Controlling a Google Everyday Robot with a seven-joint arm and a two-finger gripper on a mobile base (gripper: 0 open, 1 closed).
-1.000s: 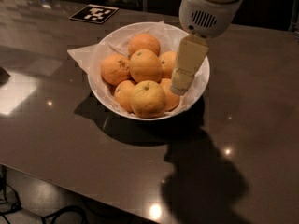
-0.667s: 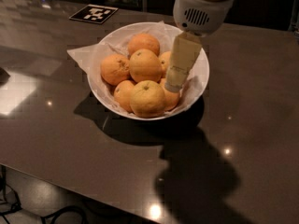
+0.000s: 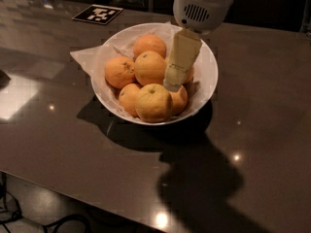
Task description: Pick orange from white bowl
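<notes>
The white bowl (image 3: 206,76) stands on the dark table, lined with crumpled white paper and holding several oranges. The orange (image 3: 149,68) is the large, round, evenly coloured one in the middle of the pile. A speckled orange (image 3: 119,72) lies to its left, and a yellower one (image 3: 153,102) lies at the front. My gripper (image 3: 173,85) hangs down from the white wrist (image 3: 200,6) into the bowl. Its pale tip is just right of the orange, over the oranges on the right side, which it partly hides.
A black-and-white marker tag (image 3: 97,14) lies on the table behind the bowl. The paper lining sticks out over the bowl's left rim (image 3: 85,57). The table's front edge (image 3: 73,188) runs across the lower left, with cables on the floor below.
The gripper has moved left, from the bowl's right rim toward the middle of the pile. The oranges have not moved.
</notes>
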